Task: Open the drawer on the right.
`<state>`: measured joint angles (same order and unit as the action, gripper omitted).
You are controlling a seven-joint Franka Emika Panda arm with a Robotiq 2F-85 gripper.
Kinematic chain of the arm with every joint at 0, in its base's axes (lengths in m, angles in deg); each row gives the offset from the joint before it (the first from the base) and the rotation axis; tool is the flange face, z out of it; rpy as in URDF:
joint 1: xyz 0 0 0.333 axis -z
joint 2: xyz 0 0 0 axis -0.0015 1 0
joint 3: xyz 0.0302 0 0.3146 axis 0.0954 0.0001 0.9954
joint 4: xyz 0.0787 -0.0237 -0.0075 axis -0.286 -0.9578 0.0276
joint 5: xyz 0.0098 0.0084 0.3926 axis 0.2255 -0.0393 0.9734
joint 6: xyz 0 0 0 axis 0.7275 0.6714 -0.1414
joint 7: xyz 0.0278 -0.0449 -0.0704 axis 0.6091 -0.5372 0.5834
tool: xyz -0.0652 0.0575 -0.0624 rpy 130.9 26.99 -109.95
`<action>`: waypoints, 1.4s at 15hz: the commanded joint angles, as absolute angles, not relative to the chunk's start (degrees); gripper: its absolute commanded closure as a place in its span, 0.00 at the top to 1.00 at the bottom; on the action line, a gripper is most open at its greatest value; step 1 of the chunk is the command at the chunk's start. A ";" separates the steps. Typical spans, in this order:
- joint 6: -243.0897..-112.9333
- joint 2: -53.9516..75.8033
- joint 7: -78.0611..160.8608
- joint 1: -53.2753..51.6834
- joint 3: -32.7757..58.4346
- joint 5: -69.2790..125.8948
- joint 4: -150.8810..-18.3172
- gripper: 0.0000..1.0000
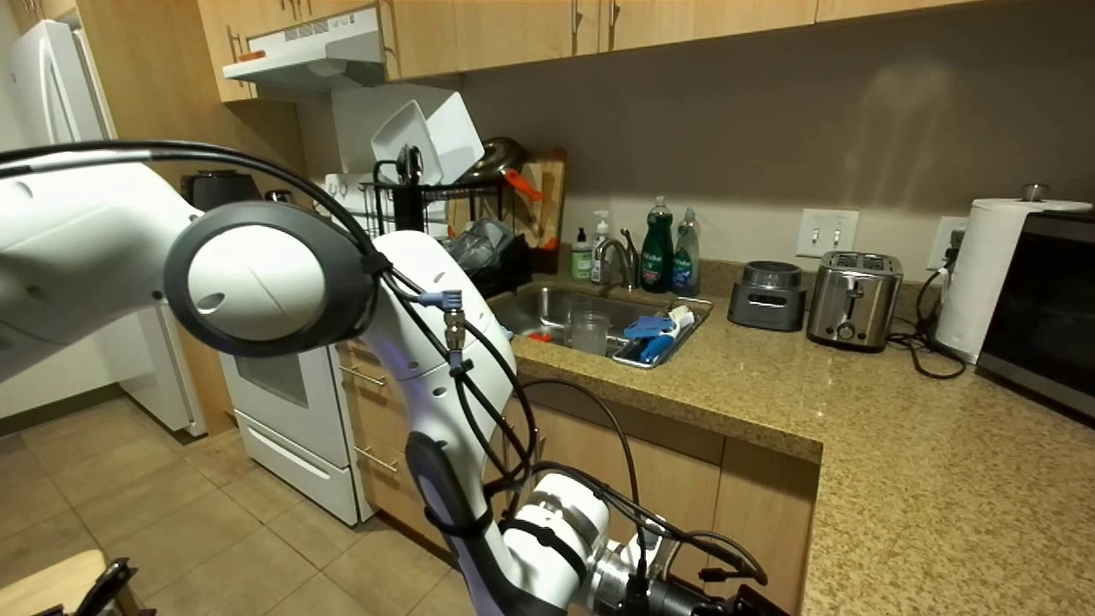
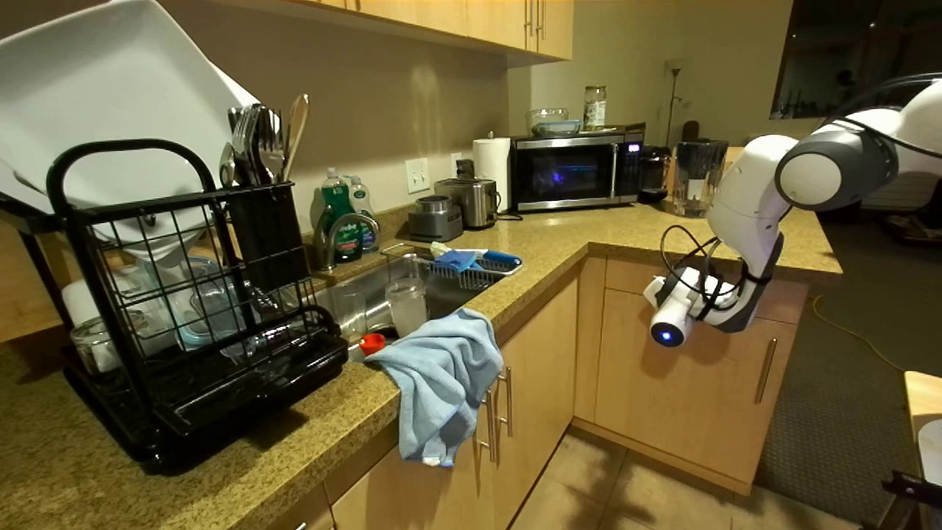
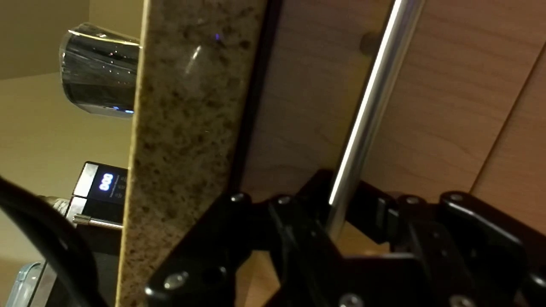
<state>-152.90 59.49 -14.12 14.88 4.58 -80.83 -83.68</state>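
black two-finger gripper (image 3: pixel 341 207) clamped on the slim metal handle (image 3: pixel 377 94) of the light-wood drawer (image 3: pixel 305 98), closed under the speckled stone counter (image 1: pixel 958 479), clear tumblers (image 2: pixel 407 308) in the stainless sink (image 1: pixel 543 304), black wire dish rack (image 2: pixel 257 401) holding square white plates (image 2: pixel 110 96), cutlery (image 2: pixel 257 143) in its black caddy (image 2: pixel 268 239)

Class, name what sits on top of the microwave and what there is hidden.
On the microwave: a glass jar, a clear bowl and a low clear container. The surface behind them is covered.

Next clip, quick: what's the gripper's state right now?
Gripper: closed on the metal handle of the drawer, jaws close on either side of the bar in the wrist view.
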 commanded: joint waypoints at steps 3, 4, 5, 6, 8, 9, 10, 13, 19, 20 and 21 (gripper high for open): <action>-147.15 58.11 -18.85 12.82 6.30 -83.65 -90.98 0.02; -145.37 58.15 -19.85 12.15 6.59 -84.04 -92.00 0.02; -144.00 58.06 -20.59 11.64 6.94 -84.43 -92.98 0.02; -142.59 57.95 -21.51 11.09 7.29 -85.04 -94.08 0.02; -139.49 57.69 -23.13 9.95 8.05 -85.88 -96.31 0.02; -138.32 57.48 -23.88 9.50 8.45 -86.33 -97.41 0.02; -137.12 57.20 -24.47 9.00 8.91 -86.64 -98.57 0.02; -136.40 54.43 -26.62 7.74 10.29 -89.52 -104.34 0.02; -138.54 45.24 -31.70 7.81 12.63 -101.15 -118.79 0.02; -137.15 44.47 -32.17 7.61 13.05 -101.88 -120.40 0.17; -136.47 43.59 -32.96 7.65 13.45 -103.01 -121.96 0.35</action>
<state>-135.67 48.29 -30.06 6.81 12.16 -98.56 -114.77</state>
